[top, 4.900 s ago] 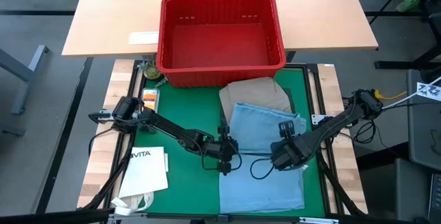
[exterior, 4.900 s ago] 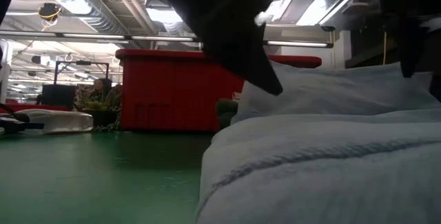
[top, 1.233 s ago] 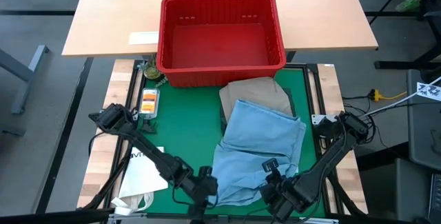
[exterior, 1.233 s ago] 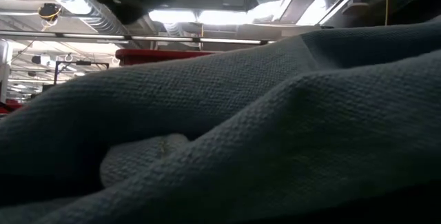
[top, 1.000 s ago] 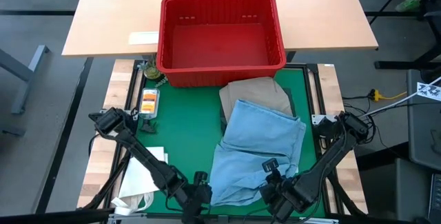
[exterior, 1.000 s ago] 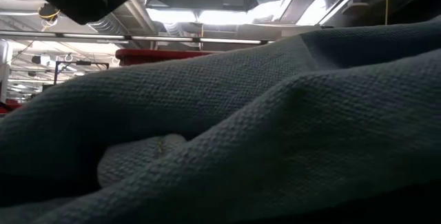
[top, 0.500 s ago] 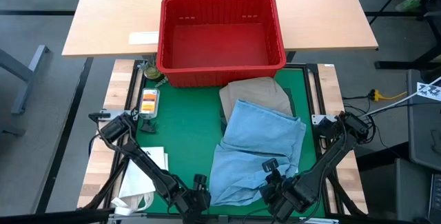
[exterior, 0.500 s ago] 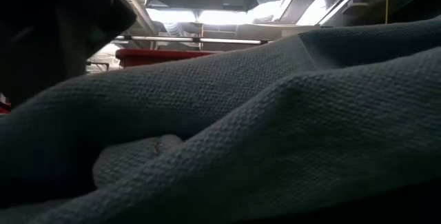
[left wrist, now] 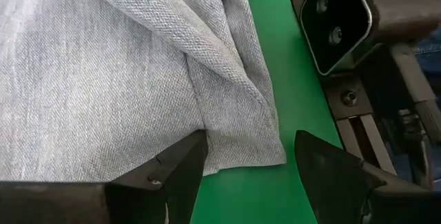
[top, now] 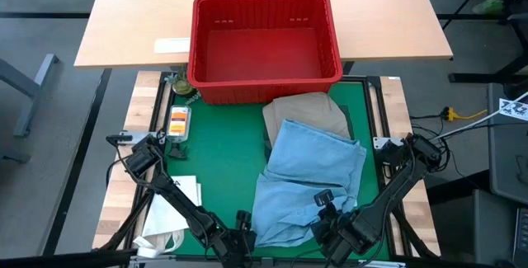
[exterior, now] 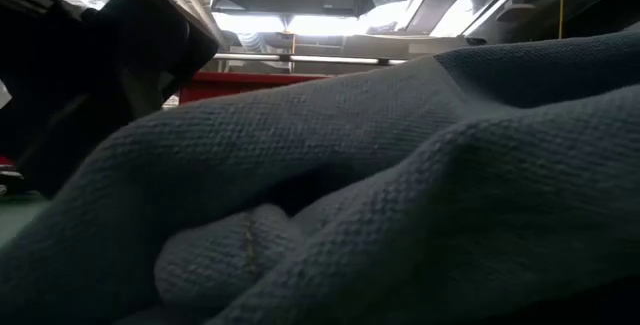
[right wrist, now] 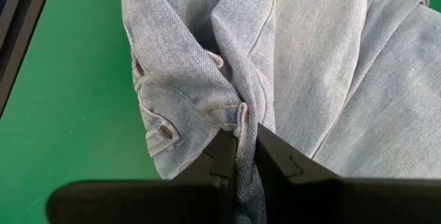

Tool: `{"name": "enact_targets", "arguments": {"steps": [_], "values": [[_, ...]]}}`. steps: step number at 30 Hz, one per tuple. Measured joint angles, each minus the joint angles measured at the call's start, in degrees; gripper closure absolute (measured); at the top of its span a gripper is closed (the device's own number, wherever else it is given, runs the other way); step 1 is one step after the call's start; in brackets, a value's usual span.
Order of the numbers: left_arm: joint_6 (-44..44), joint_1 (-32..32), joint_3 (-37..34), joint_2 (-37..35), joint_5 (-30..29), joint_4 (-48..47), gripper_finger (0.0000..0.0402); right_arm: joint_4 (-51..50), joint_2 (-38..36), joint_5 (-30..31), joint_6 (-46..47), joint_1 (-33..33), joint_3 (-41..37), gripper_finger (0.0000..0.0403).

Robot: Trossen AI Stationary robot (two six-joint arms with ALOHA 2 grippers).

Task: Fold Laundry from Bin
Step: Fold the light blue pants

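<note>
Paper bag: at your far left, a white paper bag point(top: 173, 204) printed "VITA" lies on the near left of the green mat, partly under the left arm.

Left claw: your left claw point(top: 240, 237) sits low at the near edge of the green mat point(top: 219, 148), just beside the jeans' near left corner. In the left wrist view its fingers point(left wrist: 176, 169) stand wide apart and hold nothing; one finger rests at the cloth's edge, the other over bare mat.

Orange-labelled item: a small orange-labelled object point(top: 177, 120) lies at the mat's left border, near the bin; you cannot tell what it is.

Bin: the red bin point(top: 264, 45) stands at the far edge of the mat, overlapping the pale wooden table behind. Its inside looks bare of garments in the high view.

Khaki-tan garment: it lies folded on the mat point(top: 304, 110), just in front of the bin, its near part covered by the jeans.

Light blue denim jeans: they are point(top: 309, 177) spread and rumpled over the mat's right half, reaching from the khaki-tan garment to the near edge. In the low view the denim point(exterior: 420, 195) fills nearly everything.

Right claw: your right claw point(top: 330, 223) is at the near right of the jeans. In the right wrist view it point(right wrist: 240, 156) is closed tight on a bunched fold at the waistband, beside a button.
</note>
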Motion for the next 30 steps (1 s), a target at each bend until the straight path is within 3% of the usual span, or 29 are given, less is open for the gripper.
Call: {"name": "enact_targets", "arguments": {"steps": [7, 16, 25, 30], "values": [[-0.35, 0.07, 0.13, 0.83, -2.05, -0.26, 0.021, 0.02, 0.0, -0.08, 0.06, 0.0, 0.0, 0.037], [-0.45, 0.16, 0.0, -0.82, -0.97, -2.75, 0.0384, 0.17, 0.0, -4.89, 0.19, 0.09, 0.02, 0.037], [-0.2, 0.6, -0.11, -8.05, -0.34, -6.46, 0.0393, 0.08, 0.0, -12.77, 0.49, 1.83, 0.04, 0.037], [-0.17, 2.14, -0.1, -12.54, -0.47, -7.22, 0.0394, -0.15, -0.02, -14.29, 6.54, 4.91, 0.04, 0.037]]}}
